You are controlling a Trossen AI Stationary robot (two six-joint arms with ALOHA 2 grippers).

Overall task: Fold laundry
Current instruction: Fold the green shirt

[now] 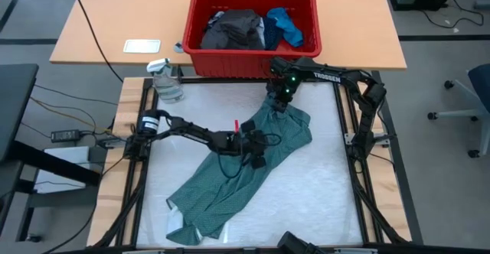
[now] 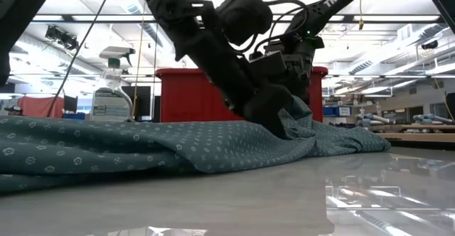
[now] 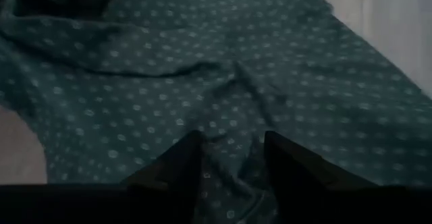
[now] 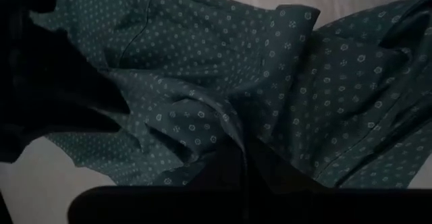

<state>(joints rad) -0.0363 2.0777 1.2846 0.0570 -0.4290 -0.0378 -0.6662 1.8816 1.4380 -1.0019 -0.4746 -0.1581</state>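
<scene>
We see the big teal-green shirt [image 1: 237,174] lying slantwise on the desk [image 1: 321,200], its long way running off from the red bin [image 1: 253,51]. Our left pincer [image 1: 256,148] sits mid-shirt, half open, cloth between its fingers. Our right pincer [image 1: 280,105], nearest the bin, pinches the shirt's edge. The fingertips stay hidden by folds.

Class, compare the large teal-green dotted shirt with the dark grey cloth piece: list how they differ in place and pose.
The large teal-green dotted shirt lies spread diagonally across the white table, while the dark grey cloth piece sits bunched up inside the red plastic bin. Both robot arms are at the shirt; none is at the grey piece. The shirt carries a pale dot pattern; the grey piece looks plain. Both are soft cloth.
</scene>
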